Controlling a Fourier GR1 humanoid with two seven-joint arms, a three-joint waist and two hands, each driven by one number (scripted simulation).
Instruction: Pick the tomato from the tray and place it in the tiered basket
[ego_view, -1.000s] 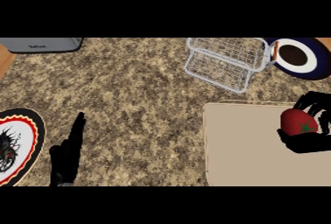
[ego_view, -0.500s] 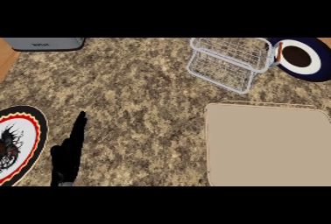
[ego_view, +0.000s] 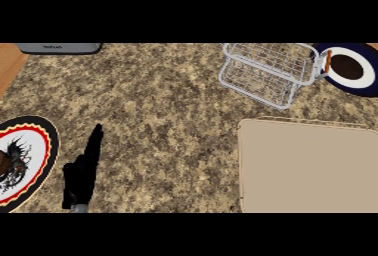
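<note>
The left hand (ego_view: 83, 172) rests at eight o'clock, fingers straight, holding nothing. The tray (ego_view: 306, 167) sits at four o'clock, the basket (ego_view: 269, 70) at one.

The tray (ego_view: 310, 167) lies at the counter's (ego_view: 162, 100) right. The tiered basket (ego_view: 269, 72) stands behind it. A plate (ego_view: 26, 160) lies at the left edge, the left hand (ego_view: 81, 172) beside it.

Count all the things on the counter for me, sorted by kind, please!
Plates: 2, a patterned plate and a dark-rimmed plate
Trays: 1, the beige tray
Baskets: 1, the wire tiered basket
Grey appliances: 1, at the top edge
Total: 5
</note>
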